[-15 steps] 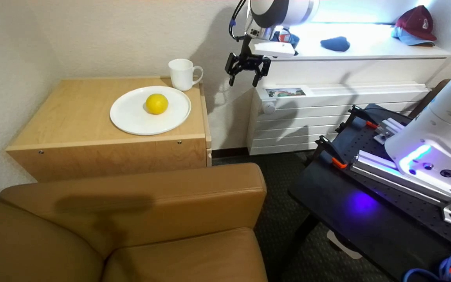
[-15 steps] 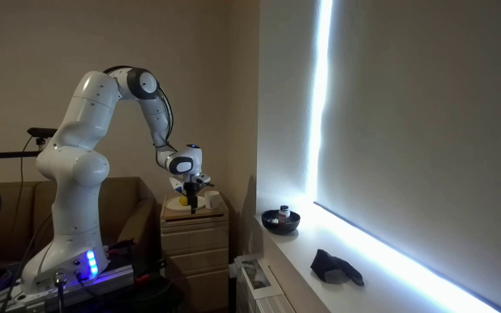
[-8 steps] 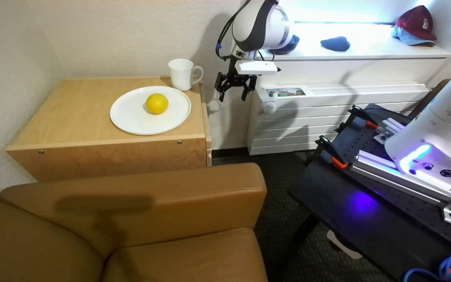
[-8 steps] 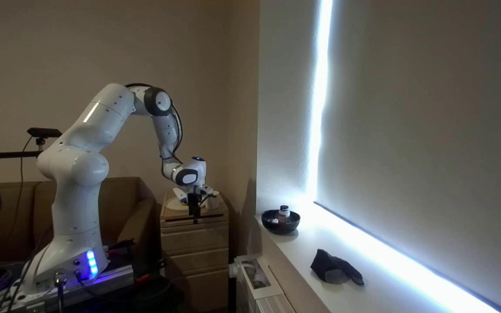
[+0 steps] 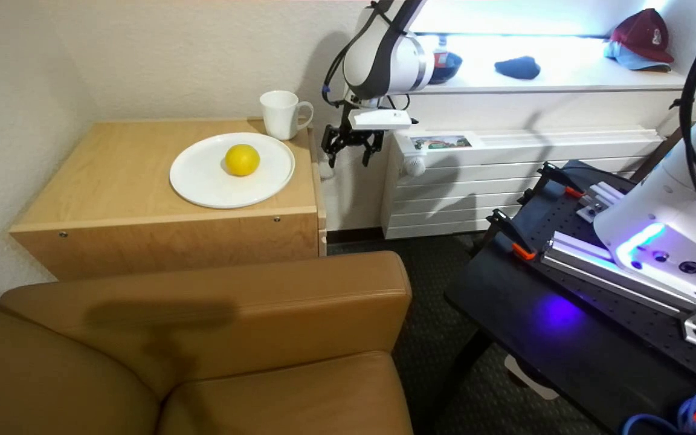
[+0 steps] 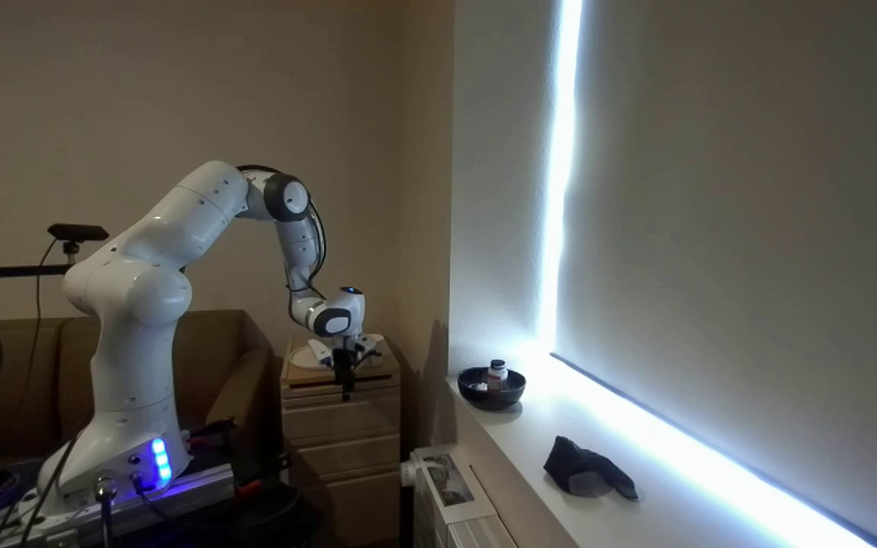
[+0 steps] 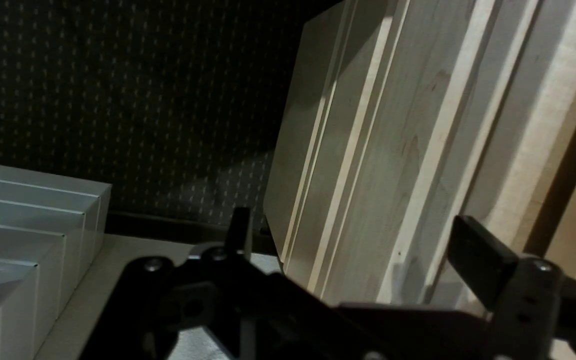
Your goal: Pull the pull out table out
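Pull out table shows its pale front edge just under the top of the wooden table, on the right-hand face in an exterior view. The wooden table carries a white plate. The gripper hangs near that edge, jaws apart; contact cannot be told. A white mug stands at the far right corner; a yellow ball sits on the plate.

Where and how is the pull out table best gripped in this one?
Probably by the pale front edge of the pull out table, from above, with the open gripper pointing down: one of the jaws in the dark gap, the other outside the front. In the wrist view that gap runs along behind the edge, parting it from the cabinet top, likely enough to hook.
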Tool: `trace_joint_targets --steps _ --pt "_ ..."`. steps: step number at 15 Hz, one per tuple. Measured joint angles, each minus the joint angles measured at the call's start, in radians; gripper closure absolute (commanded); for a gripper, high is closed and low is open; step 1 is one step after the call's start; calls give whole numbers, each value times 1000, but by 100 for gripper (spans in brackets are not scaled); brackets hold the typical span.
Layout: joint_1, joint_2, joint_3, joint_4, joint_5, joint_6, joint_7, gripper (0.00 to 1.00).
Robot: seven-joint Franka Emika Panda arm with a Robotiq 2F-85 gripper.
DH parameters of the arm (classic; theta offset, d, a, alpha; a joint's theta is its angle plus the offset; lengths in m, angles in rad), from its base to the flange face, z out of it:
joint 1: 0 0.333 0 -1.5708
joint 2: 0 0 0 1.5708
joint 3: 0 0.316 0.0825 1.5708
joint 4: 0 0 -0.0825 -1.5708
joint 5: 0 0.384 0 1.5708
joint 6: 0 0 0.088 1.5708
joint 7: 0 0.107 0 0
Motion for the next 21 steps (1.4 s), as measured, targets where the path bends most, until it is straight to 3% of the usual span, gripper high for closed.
trace_joint_targets --steps 12,17,21 --pt "-39 55 48 42 41 53 1 0" --pt "-118 54 126 53 81 71 -7 0" --pt "-130 61 146 59 85 70 -7 0"
